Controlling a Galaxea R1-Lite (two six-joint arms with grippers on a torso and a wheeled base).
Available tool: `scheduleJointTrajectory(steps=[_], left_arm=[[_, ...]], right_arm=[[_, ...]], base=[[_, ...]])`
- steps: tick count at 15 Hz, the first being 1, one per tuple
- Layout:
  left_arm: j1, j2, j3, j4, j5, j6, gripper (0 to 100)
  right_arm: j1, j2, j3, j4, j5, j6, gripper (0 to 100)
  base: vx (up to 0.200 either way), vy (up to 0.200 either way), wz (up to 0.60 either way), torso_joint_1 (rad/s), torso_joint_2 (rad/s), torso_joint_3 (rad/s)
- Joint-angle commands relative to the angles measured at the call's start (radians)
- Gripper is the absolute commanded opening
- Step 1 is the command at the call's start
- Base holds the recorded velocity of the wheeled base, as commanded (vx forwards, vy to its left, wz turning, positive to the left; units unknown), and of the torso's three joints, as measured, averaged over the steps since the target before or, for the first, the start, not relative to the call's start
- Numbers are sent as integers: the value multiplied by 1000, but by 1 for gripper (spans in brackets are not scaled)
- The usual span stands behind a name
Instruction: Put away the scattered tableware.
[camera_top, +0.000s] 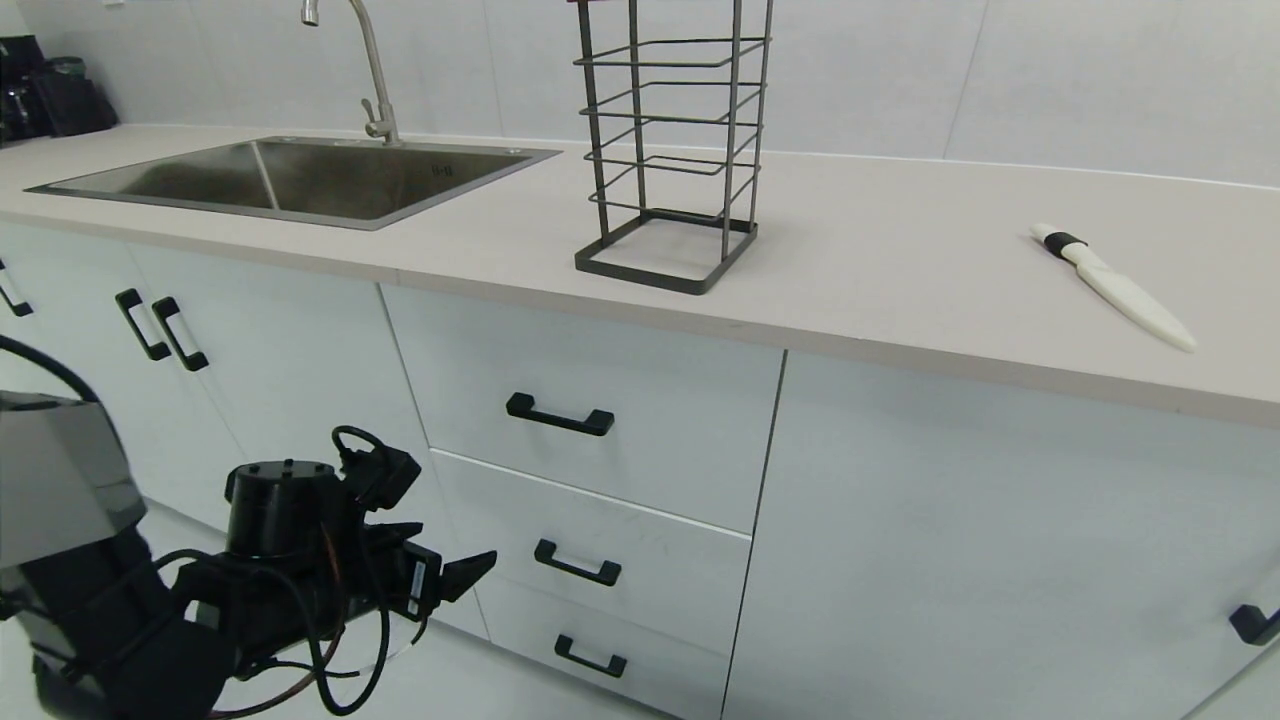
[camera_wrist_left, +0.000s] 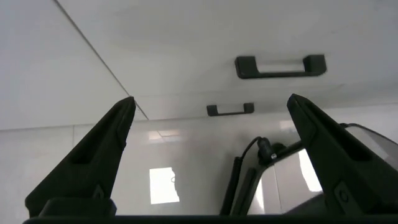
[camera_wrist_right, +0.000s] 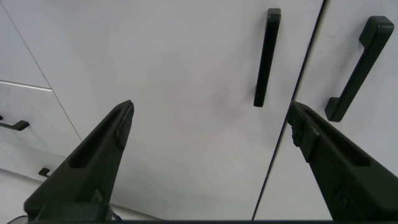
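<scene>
Bench (camera_top: 900, 240) first: the only loose tableware on it was a white knife (camera_top: 1112, 288) with a black band (sheathed, I think; too far off to be sure). It lay flat near the front edge at the robot's right end, well apart from everything else.

Both hands sat below bench height, facing cabinet fronts. Left hand (camera_wrist_left: 211, 99) was released, jaws wide with nothing between them, by the drawer fronts. Right hand (camera_wrist_right: 210, 104) was likewise spread and unloaded, near the door handles (camera_wrist_right: 266, 56).

Risks:
- An arm coming up from there could clip the bench lip or snag a drawer handle (camera_top: 560, 415).
- A slim, flat knife is easy to nudge off the edge on a poor pinch.

Around: sink (camera_top: 300, 180) far left, wire rack (camera_top: 668, 150) mid-bench, probably the destination. Neither blocked the knife.
</scene>
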Motion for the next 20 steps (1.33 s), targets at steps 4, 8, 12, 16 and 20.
scheduleJointTrajectory(steps=[4, 8, 12, 16, 20], left_arm=[[-10, -932, 278, -19, -58, 4, 100], [88, -1745, 157, 740, -34, 3, 100], [128, -1860, 160, 866, 6, 15, 100], [134, -1861, 276, 1101, 200, 10, 100], [222, -1958, 278, 1084, 189, -10, 100]], right_arm=[[0, 1, 0, 0, 0, -1, 100], [0, 1, 0, 0, 0, 1, 100], [0, 0, 0, 0, 0, -1, 100], [0, 0, 0, 0, 0, -1, 100], [0, 1, 0, 0, 0, -1, 100]], base=[[0, 0, 0, 0, 0, 0], [0, 0, 0, 0, 0, 0], [0, 0, 0, 0, 0, 0], [0, 0, 0, 0, 0, 0], [0, 0, 0, 0, 0, 0]])
